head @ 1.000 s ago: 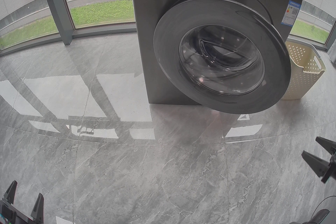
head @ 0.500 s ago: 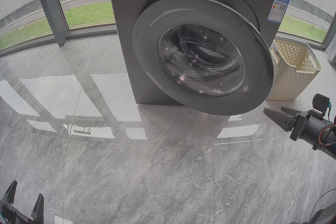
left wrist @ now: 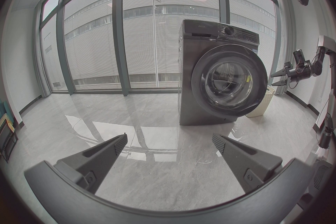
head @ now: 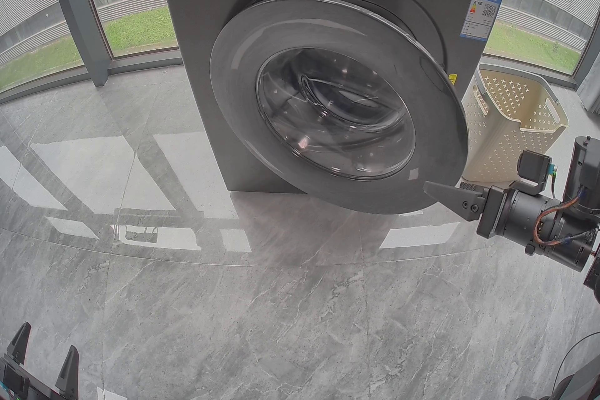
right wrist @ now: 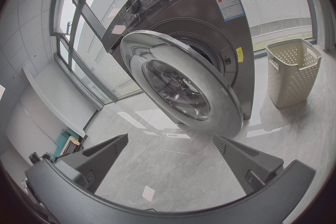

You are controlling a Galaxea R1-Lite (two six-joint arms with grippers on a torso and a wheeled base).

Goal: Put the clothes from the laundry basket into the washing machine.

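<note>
Laundry basket [head: 507, 152] stands upright on the floor, just beside the right flank of the washing machine [head: 200, 76] and partly behind the swung-open door [head: 244, 51]. Your right gripper [head: 445, 196] is the nearer one. It hangs close before the door's lower edge, jaws spread wide and empty, pointing at the door, so the basket lies beyond the fingers and off to their right, mouth up. Your left gripper [head: 47, 342], likewise wide open and empty, sits low and well apart on the other side. The basket's bottom is hidden, so you cannot tell what it holds.
</note>
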